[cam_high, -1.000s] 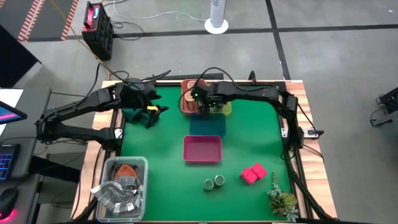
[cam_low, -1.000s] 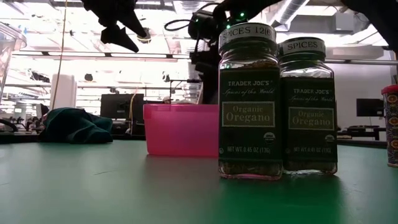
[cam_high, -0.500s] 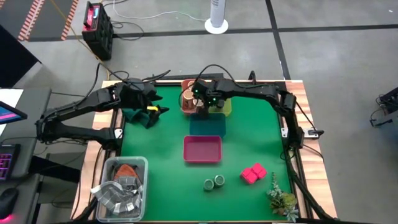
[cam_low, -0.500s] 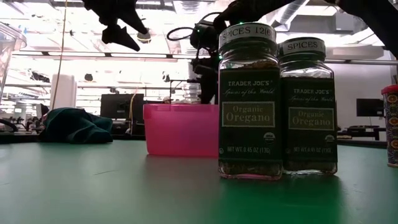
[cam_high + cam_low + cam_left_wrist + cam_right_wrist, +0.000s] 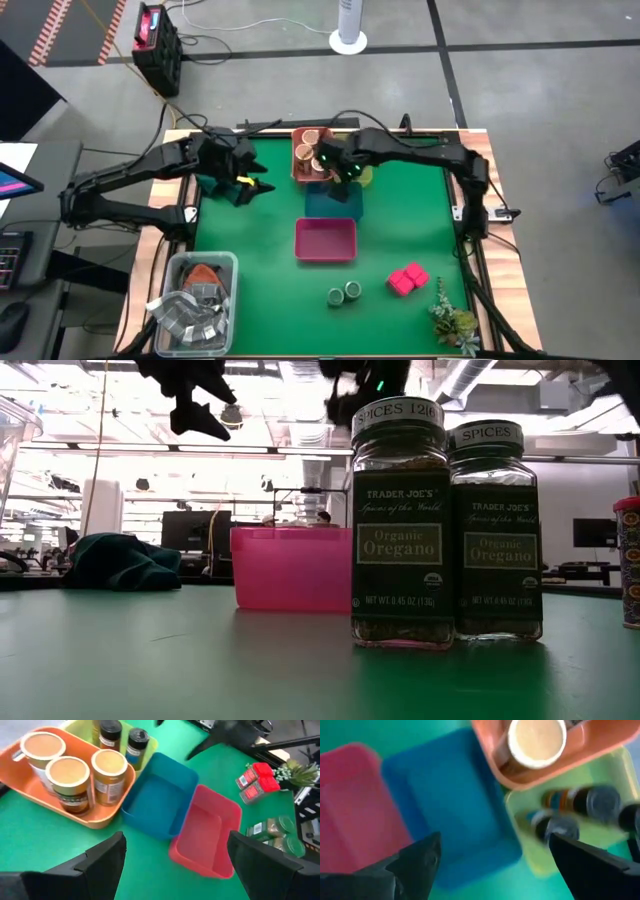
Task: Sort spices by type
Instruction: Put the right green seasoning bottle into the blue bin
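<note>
Green counter [image 5: 400, 230], trays clustered at its far middle: orange tray [image 5: 30, 795] with three tan-topped jars [image 5: 67, 775], yellow-green tray [image 5: 590, 850] with dark grey jars [image 5: 137, 742], blue tray [image 5: 155, 802] and pink tray [image 5: 210, 840] bare. Near front edge: two green-lidded jars [image 5: 345, 293], red-lidded jars [image 5: 407, 279] just beside. Right hand [image 5: 345, 172] over yellow-green tray, fingers spread, nothing held. Left hand [image 5: 243, 180] raised at far left, fingers wide, nothing held.

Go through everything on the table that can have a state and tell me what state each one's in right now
Left gripper: open, empty, raised.
Right gripper: open, empty, above the trays.
Orange tray: holds three tan-topped jars, upright.
Yellow-green tray: holds dark-lidded jars.
Blue tray: empty.
Pink tray: empty.
Oregano jars: upright, lidded, unsorted.
Red-lidded jars: loose on the mat.
</note>
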Motion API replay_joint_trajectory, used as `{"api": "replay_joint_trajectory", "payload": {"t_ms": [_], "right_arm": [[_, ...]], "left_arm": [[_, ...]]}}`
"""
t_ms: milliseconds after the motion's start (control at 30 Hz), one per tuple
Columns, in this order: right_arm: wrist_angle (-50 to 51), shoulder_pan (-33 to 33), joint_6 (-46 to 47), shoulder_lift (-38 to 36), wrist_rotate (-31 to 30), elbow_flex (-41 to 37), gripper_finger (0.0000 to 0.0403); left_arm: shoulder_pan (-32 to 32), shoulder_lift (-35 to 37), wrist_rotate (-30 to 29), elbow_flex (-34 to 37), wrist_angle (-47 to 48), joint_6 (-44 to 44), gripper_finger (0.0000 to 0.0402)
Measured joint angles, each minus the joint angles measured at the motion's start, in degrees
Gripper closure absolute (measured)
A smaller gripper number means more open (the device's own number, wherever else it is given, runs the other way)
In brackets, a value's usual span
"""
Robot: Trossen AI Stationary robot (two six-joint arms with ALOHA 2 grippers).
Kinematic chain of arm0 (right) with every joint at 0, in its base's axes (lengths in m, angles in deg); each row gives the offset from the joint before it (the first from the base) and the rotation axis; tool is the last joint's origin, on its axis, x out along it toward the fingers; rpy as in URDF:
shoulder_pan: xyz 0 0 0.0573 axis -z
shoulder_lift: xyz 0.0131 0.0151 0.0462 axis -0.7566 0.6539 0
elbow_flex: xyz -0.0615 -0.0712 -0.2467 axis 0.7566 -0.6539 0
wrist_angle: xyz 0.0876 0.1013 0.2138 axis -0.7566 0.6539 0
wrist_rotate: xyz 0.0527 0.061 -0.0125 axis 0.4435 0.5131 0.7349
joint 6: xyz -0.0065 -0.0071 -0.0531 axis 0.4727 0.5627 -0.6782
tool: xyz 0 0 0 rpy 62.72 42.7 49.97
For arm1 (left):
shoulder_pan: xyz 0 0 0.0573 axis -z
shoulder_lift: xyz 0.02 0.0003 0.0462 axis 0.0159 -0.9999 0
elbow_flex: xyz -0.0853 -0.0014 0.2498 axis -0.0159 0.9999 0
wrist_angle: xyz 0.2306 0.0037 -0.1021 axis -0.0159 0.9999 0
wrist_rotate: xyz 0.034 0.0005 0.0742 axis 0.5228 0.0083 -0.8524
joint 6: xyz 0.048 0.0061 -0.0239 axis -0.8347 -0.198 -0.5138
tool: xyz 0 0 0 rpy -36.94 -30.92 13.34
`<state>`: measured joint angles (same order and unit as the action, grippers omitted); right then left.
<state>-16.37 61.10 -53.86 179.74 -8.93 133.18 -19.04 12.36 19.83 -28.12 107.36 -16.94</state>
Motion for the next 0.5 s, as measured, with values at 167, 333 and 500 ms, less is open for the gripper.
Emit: {"api": "replay_joint_trajectory", "payload": {"t_ms": [167,333,500], "right_arm": [[3.93,-7.96,9.06,-8.51,-2.37,-3.18,0.0009],[1.76,-19.37,24.08,-17.63,-3.48,-12.88,0.0009],[-9.26,-32.30,36.21,-22.45,-5.00,-22.03,0.0009]], "left_arm": [[4.22,-0.07,-0.27,0.00,0.42,0.11,0.0072],[12.53,-1.58,-0.46,-0.02,0.81,2.59,0.0072],[23.26,-6.47,-1.07,-0.02,-3.05,7.12,0.0072]]}}
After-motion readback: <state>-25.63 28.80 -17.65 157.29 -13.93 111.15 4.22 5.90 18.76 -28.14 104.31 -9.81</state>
